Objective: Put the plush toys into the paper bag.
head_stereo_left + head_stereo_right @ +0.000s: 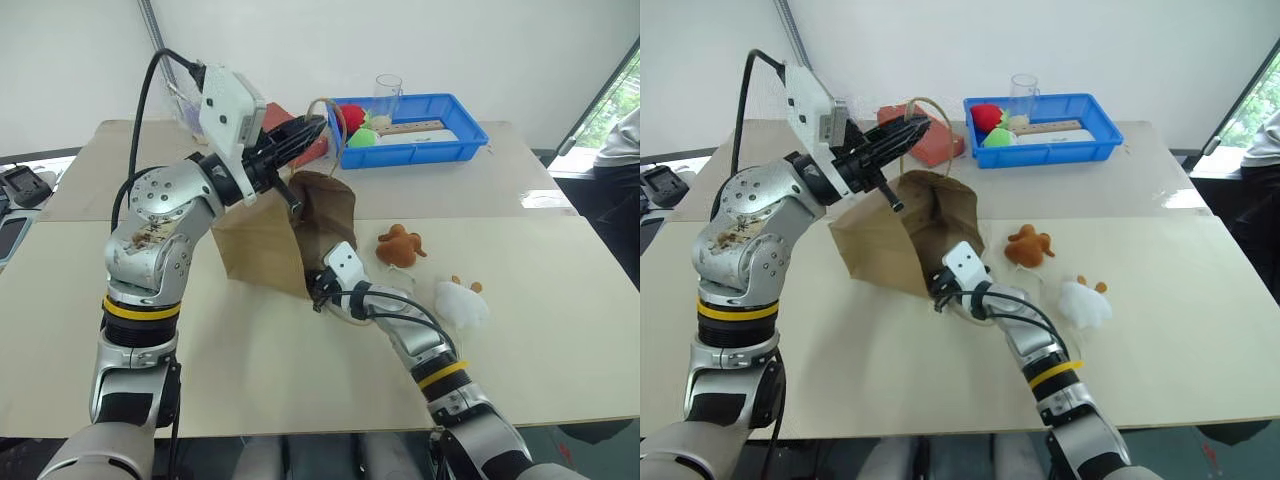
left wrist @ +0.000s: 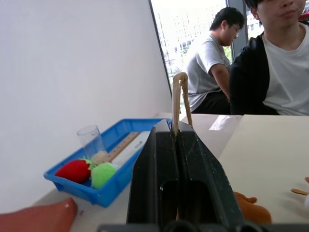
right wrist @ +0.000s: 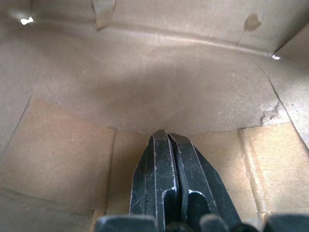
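Reaching up and across the upper left of the head view, the left arm bends at the elbow and carries its left hand (image 1: 305, 133) high above the worktop (image 1: 520, 330), its black fingers pointing toward the blue tray (image 1: 470, 148) at the top centre. Those fingers are pressed together on a twine handle (image 2: 179, 96) of the paper bag (image 1: 262, 250), and the loop sticks out past the fingertips in the left wrist view. The bag hangs from that pinch and lies tilted in the middle of the frame, its mouth turned toward the right.

The right arm stretches from the lower right of the frame up toward the centre, forearm low over the worktop, and its right hand (image 1: 940, 293) sits at the lower edge of the bag's mouth. In the right wrist view its fingers are pressed together with nothing between them, and brown paper lies all around.

Both plush toys rest on the worktop outside the bag: the orange-brown toy (image 1: 400, 245) just right of the bag's mouth, the white toy (image 1: 462, 303) further right and lower, beside the right forearm.
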